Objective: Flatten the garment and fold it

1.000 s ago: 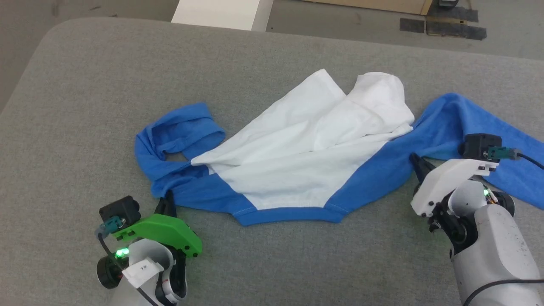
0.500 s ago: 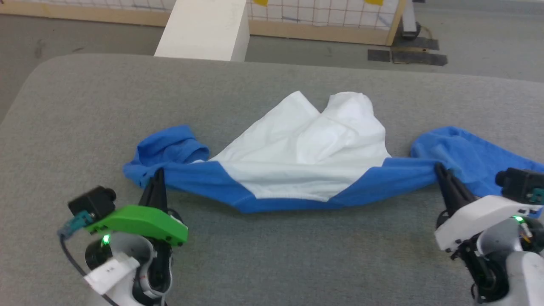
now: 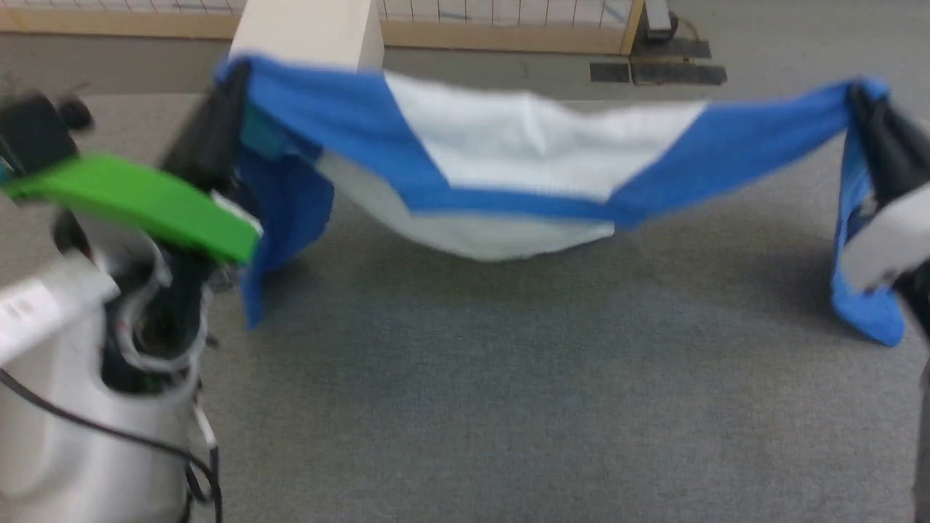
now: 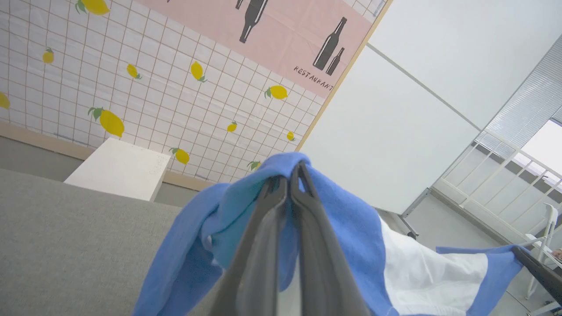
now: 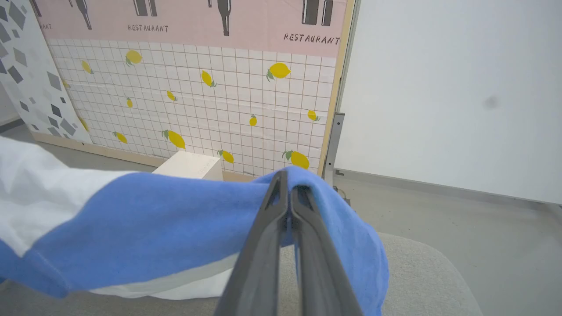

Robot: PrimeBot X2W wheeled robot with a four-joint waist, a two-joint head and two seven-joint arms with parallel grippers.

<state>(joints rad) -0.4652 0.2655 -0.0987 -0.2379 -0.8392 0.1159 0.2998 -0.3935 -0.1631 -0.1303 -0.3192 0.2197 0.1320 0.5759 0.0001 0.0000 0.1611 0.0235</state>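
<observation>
Over the grey table (image 3: 508, 378), the garment (image 3: 530, 138) hangs stretched wide between the left gripper (image 4: 292, 172) and the right gripper (image 5: 287, 180), each with jaws pinched tight on a blue part.

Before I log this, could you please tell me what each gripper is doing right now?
Left gripper: shut on the garment.
Right gripper: shut on the garment.

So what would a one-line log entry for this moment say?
step: shirt held up, stretched wide | left gripper: shut on one blue end | right gripper: shut on other blue end | middle: sags above grey surface
</observation>
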